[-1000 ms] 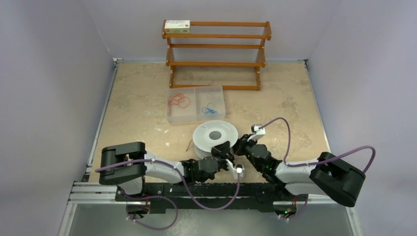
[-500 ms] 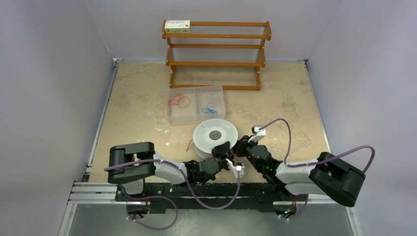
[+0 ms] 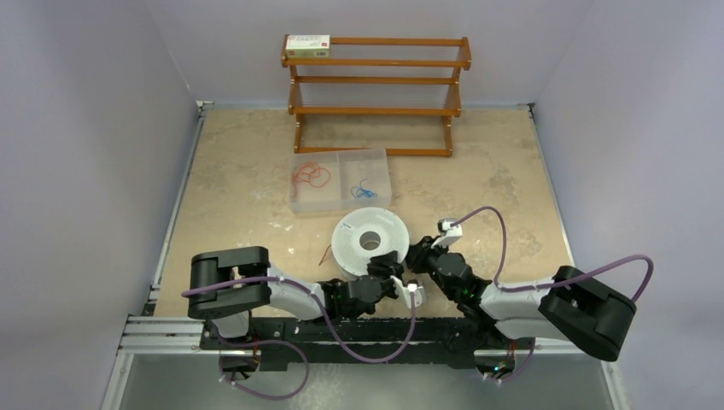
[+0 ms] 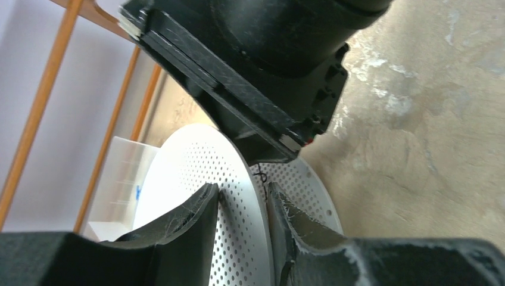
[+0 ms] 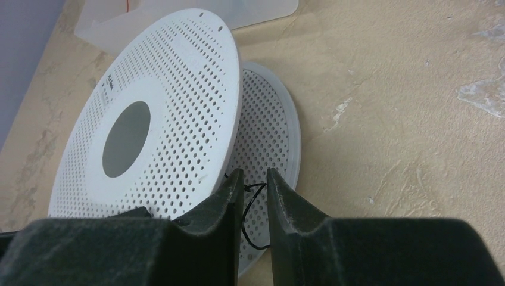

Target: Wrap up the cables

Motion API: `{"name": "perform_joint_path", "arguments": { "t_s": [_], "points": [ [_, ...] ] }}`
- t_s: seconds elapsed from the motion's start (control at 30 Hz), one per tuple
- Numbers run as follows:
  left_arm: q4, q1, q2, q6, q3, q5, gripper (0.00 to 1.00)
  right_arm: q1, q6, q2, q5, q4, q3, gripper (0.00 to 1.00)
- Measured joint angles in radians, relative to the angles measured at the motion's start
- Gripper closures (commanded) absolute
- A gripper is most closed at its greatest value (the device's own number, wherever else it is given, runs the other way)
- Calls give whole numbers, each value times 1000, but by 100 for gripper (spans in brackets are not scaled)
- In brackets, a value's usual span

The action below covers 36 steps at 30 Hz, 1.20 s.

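Overhead view: left tool [image 3: 386, 266] and right tool [image 3: 416, 254] crowd the near rim of the white spool [image 3: 359, 229] and cover it, so no cable can be made out there. Right wrist view: a hair-thin black cable [image 5: 255, 187] crosses the narrow gap between the right tool's fingers [image 5: 221, 208], which stand slightly apart. Both ends of the cable are cut off behind them, and contact with the pads cannot be judged. Left wrist view: the left tool's fingers [image 4: 196, 223] are spread, with the spool's perforated upper disc between them; whether they press on it, cannot tell. The right tool's black body blocks the upper half of this view. A red cable [image 3: 329, 254] lies on the tabletop [image 3: 478, 171] just left of the spool. Versus half a second ago: the spool sits slightly further left and looks tipped, its centre hole now pale instead of grey.
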Motion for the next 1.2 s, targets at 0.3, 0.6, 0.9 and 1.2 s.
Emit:
{"name": "perform_joint_path", "arguments": {
  "t_s": [0.3, 0.6, 0.9, 1.2],
  "points": [
    [-53, -10, -1, -53, 0, 69, 52, 0, 0, -24, -11, 6, 0, 76],
    [-100, -11, -37, -85, 0, 94, 46, 0, 0, -32, -15, 5, 0, 76],
    [-252, -10, -148, -124, 62, 141, 45, 0, 1, -84, -6, -71, 4, 66],
    [-486, 55, -243, -216, 215, 277, 44, 0, -38, -284, 77, -307, 68, 47]
  ]
}}
